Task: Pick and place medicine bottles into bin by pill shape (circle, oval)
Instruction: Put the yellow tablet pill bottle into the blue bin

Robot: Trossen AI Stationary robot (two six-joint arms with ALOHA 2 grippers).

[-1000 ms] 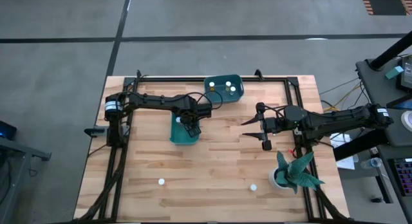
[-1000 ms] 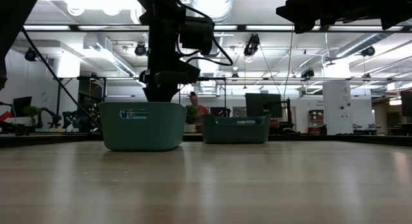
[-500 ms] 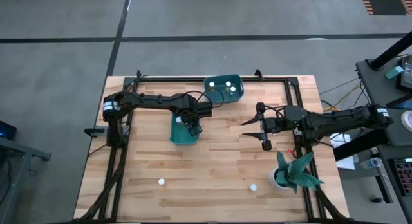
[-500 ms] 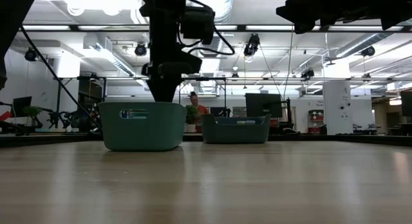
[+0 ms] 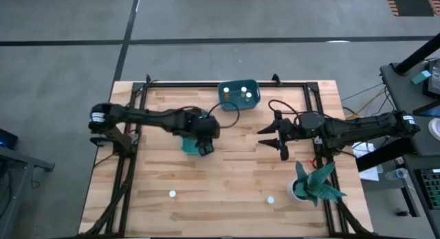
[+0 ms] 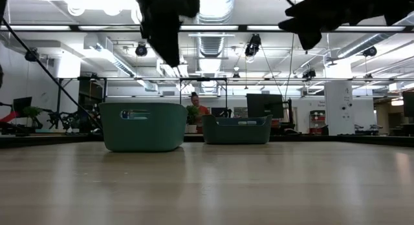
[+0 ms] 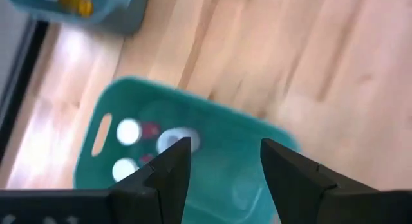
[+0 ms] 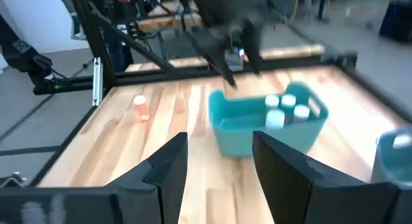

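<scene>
Bottles already binned: three white-capped medicine bottles (image 7: pixel 129 131) are seen in the near teal bin (image 5: pixel 192 144) through the left wrist view, with a reddish mark beside them that cannot be identified; about three more caps are seen in the far teal bin (image 5: pixel 238 93) at the back edge of the table (image 5: pixel 234 191).
Bottles left out: two loose bottles are seen on the front of the table, one front-left (image 5: pixel 172 194) and one front-right (image 5: pixel 271 199), the latter just beside the potted plant (image 5: pixel 313 185); one of them, orange, is shown standing on the wood in the right wrist view, apart from the bins.
Progress: sorting is judged to be well past halfway, with two bottles still to be picked; pill shapes cannot be read, so correct sorting cannot be confirmed.
Left gripper (image 5: pixel 204 144): it is held over the near bin, fingers spread apart, nothing seen between them.
Right gripper (image 5: pixel 269 137): it is held above bare wood at mid-table, well apart from any bottle, fingers apart and empty.
Next step: a reach towards one of the loose front bottles is judged to be called for.
</scene>
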